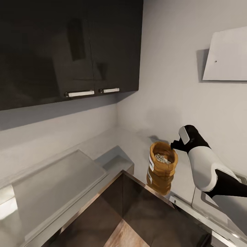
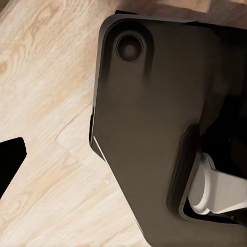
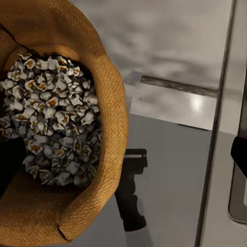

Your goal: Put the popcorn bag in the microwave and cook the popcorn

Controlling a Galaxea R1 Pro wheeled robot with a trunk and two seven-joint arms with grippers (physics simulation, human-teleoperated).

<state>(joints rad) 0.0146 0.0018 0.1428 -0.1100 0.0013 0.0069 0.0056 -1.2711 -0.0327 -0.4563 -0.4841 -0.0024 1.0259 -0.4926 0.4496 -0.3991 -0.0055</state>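
One popcorn bag point(image 1: 163, 165), upright on the steel worktop point(image 1: 113, 144), is approached by the right tool point(image 1: 175, 144), grip state unclear; microwaving is judged undone.

Coarse woven cloth popcorn bag point(image 1: 163, 166) on brushed-steel countertop point(image 1: 113, 140); glossy dark cabinets point(image 1: 68, 48).

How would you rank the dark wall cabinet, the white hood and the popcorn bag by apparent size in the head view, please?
1. Dark wall cabinet, by far the largest in the picture.
2. White hood, cut off by the picture's edge, so only its visible part counts.
3. Popcorn bag, smallest.
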